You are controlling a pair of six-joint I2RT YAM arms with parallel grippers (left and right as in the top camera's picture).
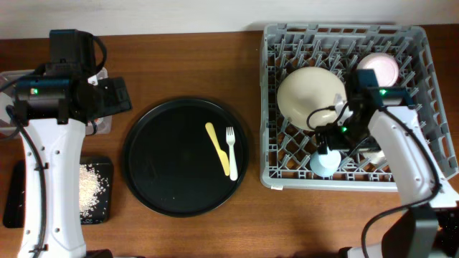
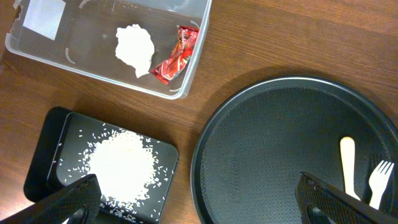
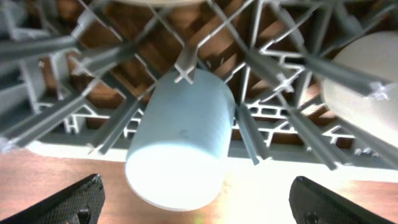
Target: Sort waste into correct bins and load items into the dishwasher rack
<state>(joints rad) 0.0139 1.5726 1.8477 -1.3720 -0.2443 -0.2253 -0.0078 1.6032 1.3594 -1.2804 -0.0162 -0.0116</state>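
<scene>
Far over on the left, the clear tub sat on the brown table. A white tissue ball lay inside it, and a red wrapper lay just beside the ball, against the tub's wall. Near the tub was the small black tray, with a heap of white rice in the middle and some loose grains around it.

The left gripper hung above the table, over the spot between the small tray and the big round tray. Its two fingers were spread wide apart and held nothing.

Next came the big round black tray. A yellow knife and a white fork lay on its right side, close together.

On the right stood the grey rack. A cream plate leaned among the pegs in it. A pink bowl sat near the back right corner. A light blue cup was in the rack by the front wall, tipped among the pegs.

The right gripper was right by that cup. Its fingers were spread wide, one on each side of the cup, and they did not touch it. A pale round thing showed on the right in the wrist view, but I could not tell what it was.
</scene>
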